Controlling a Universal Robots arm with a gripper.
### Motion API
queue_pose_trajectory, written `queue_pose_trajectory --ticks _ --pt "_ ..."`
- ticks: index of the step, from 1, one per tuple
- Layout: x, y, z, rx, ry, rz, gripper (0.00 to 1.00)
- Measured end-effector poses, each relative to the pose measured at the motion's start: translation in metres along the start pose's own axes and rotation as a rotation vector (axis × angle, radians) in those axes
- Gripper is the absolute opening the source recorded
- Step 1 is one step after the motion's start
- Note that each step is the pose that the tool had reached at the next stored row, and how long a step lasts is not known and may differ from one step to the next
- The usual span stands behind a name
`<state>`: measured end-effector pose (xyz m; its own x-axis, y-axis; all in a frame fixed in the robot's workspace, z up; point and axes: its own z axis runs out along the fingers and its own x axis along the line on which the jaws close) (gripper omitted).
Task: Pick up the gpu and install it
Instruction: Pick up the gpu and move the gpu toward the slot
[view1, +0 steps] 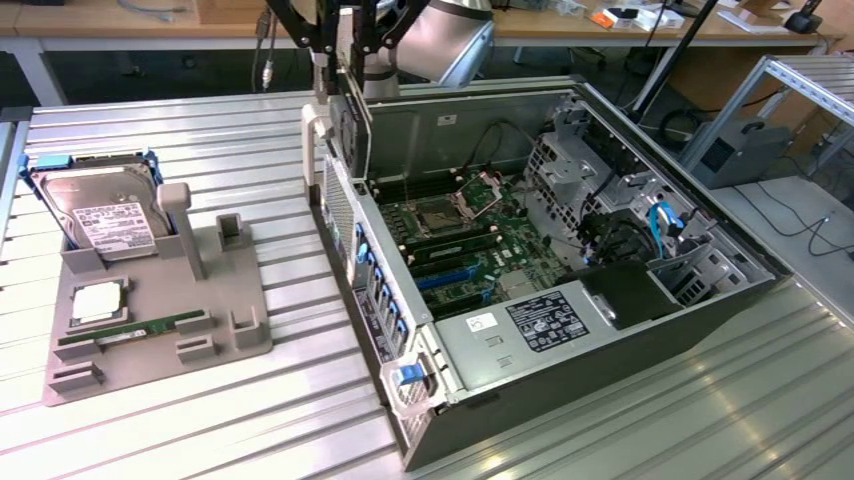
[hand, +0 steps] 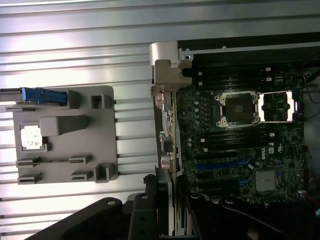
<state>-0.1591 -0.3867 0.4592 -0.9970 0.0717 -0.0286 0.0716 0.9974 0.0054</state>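
The exterior camera sits high and well back, off one corner of the open computer case (view1: 627, 360). It looks down at a slant across the ribbed table (view1: 174, 430), with the grey parts holder (view1: 200, 300) on the exterior view's left. The camera on my wrist hangs much closer, facing straight down past my gripper (hand: 169, 210) and the edge-on gpu (hand: 165, 70). Both views share the motherboard (view1: 461, 240), the holder and the strip of table between them.
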Motion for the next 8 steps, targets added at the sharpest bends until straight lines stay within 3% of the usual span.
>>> queue_pose_trajectory --ticks 8 --pt "-0.015 -0.0009 0.0076 0.0008 0.0001 0.000 0.27"
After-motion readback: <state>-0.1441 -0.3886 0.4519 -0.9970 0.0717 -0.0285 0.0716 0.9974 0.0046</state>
